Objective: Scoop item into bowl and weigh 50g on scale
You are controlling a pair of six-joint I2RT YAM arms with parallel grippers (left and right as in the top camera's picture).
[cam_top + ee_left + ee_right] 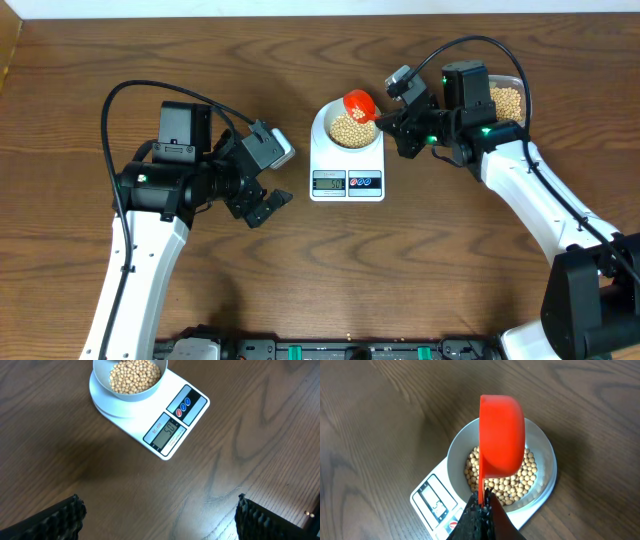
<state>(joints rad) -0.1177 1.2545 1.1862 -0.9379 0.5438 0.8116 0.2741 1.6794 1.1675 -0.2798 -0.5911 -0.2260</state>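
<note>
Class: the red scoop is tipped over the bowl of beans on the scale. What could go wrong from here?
1. The red scoop, clamped in the shut right gripper, hangs tipped over the bowl; any beans left inside could drop and overshoot the target weight.
2. The scoop appears close to the bowl's rim; pulling back carelessly might knock the bowl or press on the scale, upsetting the reading.

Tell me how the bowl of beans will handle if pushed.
The bowl looks low and wide, so it would likely slide rather than tip. The scale has a smooth top, probably offering little grip. The beans are loose and round; a sharp jolt might spill and scatter them.
</note>
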